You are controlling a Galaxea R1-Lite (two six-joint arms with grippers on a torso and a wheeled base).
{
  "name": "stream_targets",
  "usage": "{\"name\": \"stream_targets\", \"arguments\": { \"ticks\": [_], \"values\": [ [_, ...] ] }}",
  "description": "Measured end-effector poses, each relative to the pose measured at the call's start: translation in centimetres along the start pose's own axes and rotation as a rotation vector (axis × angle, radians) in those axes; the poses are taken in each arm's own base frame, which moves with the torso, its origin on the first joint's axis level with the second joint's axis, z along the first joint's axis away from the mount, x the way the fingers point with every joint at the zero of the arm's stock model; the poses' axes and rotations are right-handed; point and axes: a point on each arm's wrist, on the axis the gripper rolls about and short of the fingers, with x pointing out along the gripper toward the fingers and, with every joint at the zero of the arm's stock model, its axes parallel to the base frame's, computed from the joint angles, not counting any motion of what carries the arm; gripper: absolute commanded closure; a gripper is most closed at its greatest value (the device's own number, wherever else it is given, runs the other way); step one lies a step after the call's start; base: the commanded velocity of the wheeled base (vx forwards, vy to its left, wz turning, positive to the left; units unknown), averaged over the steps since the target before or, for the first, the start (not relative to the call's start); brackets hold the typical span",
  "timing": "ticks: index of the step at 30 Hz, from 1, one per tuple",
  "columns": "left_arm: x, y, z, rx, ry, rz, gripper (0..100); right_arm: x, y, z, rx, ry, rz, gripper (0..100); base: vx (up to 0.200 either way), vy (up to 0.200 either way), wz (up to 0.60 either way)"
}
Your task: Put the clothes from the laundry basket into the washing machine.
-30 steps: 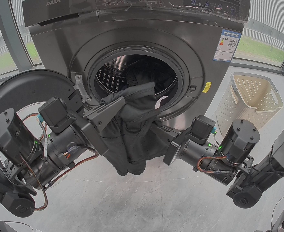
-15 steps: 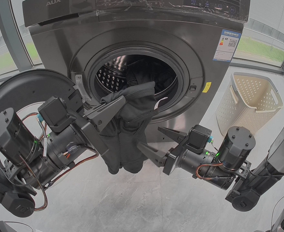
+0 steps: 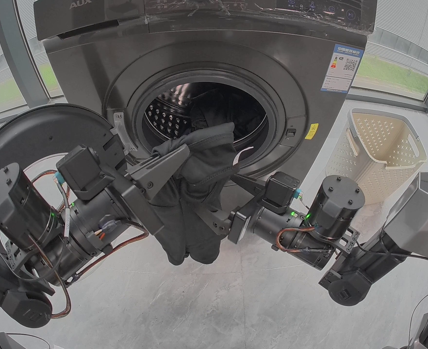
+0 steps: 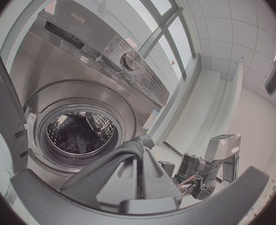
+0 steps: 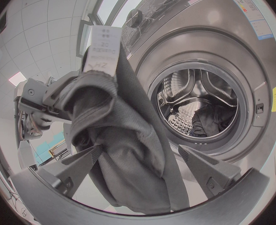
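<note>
The left gripper point(image 3: 177, 156), its jaws pinched tight on a dark grey, fine-knit garment point(image 3: 199, 190), holds it just before the round porthole of the dark grey steel washing machine point(image 3: 291, 73). The cloth droops in soft folds. The right gripper point(image 5: 138, 152) has its jaws spread wide either side of the hanging cloth. Dark crumpled clothes point(image 5: 210, 119) lie in the machine's perforated drum. A cream perforated plastic laundry basket point(image 3: 384, 146) stands beside the machine.

You're in a laundry corner of a bright, test-room sort of space: a front-loading washing machine point(image 3: 88, 73) with plastic film point(image 3: 272, 1) on its panel, a laundry basket point(image 3: 354, 166) on the grey stone floor point(image 3: 223, 306), tall windows point(image 3: 403, 69) onto grass, and a panelled ceiling point(image 5: 34, 32).
</note>
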Motion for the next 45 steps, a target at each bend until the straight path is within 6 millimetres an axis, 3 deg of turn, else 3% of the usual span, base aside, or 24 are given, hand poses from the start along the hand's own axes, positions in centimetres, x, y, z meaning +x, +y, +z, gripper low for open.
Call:
{"name": "stream_targets", "arguments": {
  "ticks": [5, 6, 19, 31, 40, 41, 45],
  "values": [
    [0.0, 0.1, -0.1, 0.001, 0.004, 0.004, 100, 1.0, 0.2, 0.2, -0.007, -0.022, 0.013, 0, 0.0, 0.0, 0.0],
    [0.0, 0.2, -0.1, 0.001, 0.005, 0.005, 100, 1.1, 0.3, 0.2, -0.008, -0.026, 0.018, 100, 0.0, 0.0, 0.0],
    [0.2, 0.3, -0.3, 0.001, 0.01, 0.01, 100, 1.2, 0.9, 0.7, -0.021, -0.046, 0.03, 100, 0.0, 0.0, 0.0],
    [0.4, 0.4, -0.2, 0.001, 0.001, 0.014, 100, -4.0, 0.8, 2.4, -0.018, 0.015, -0.015, 100, 0.0, 0.0, 0.0],
    [0.3, 0.4, -0.3, 0.001, 0.006, 0.018, 100, -6.0, 0.4, 4.2, -0.028, -0.016, -0.046, 100, 0.0, 0.0, 0.0],
    [0.3, 0.4, -0.3, 0.001, 0.008, 0.018, 0, -6.1, 0.4, 4.4, -0.029, -0.022, -0.047, 100, 0.0, 0.0, 0.0],
    [0.2, 0.4, -0.3, -0.008, 0.01, 0.021, 0, -6.7, 0.5, 5.5, -0.036, -0.054, -0.048, 100, 0.0, 0.0, 0.0]
  ]
}}
